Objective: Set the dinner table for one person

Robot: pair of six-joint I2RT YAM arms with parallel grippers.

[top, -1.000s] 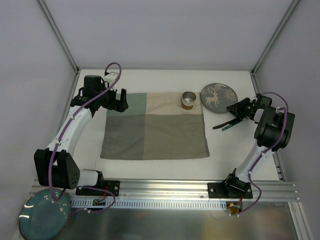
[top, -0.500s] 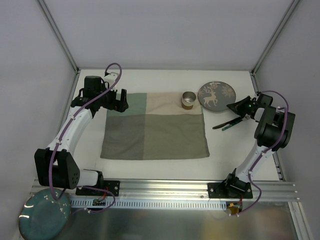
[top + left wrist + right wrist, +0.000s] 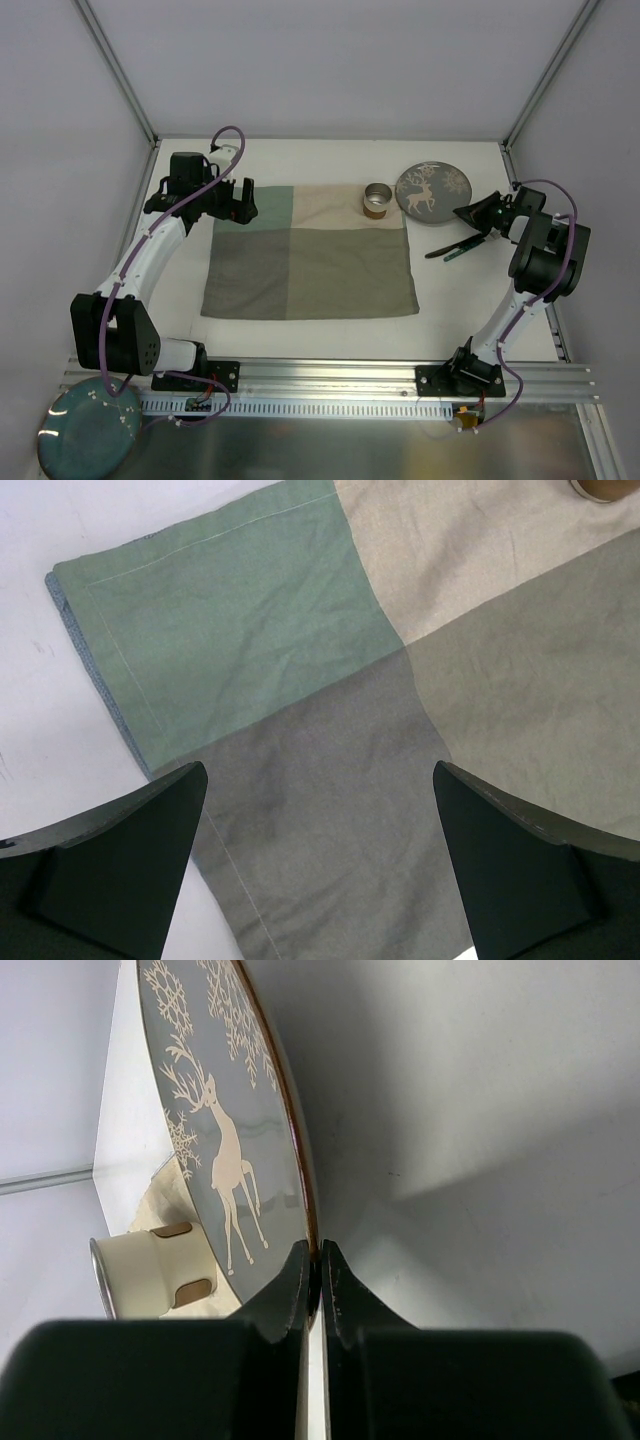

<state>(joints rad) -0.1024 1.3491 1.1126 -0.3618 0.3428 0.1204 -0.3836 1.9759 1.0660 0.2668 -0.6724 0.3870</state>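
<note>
Setting: The dinner table [image 3: 310, 160], a matte-white top edged with aluminium bars, is enclosed by pale walls on three sides.
Near edge: An aluminium rail [image 3: 330, 385] runs along the front, and both arm bases are bolted to it. A teal plate [image 3: 88, 432] lies off the table at the near left corner.
Mat: A patchwork cloth mat [image 3: 310, 262] in green, beige and grey is spread flat on the middle of the table.
Utensils: Dark utensils [image 3: 452, 248] lie on bare tabletop just right of the mat.
Left gripper: The left gripper [image 3: 320, 770] is held over the mat's far left corner with its jaws spread wide and nothing between them. The table lies beneath it under the cloth, and bare white top is seen just left of the mat's hem.
Right gripper: The right gripper [image 3: 315, 1252] is closed tight, and the rim of the deer plate [image 3: 225, 1150] is pinched at its tips. White tabletop is seen directly below and beside it, at the far right of the table.
Cup: A small round cup [image 3: 377, 199] stands on the mat's far beige patch, just left of the deer plate.
Deer plate: This grey plate, printed with a pale stag and snowflakes, sits at the far right of the table, beyond the utensils.
</note>
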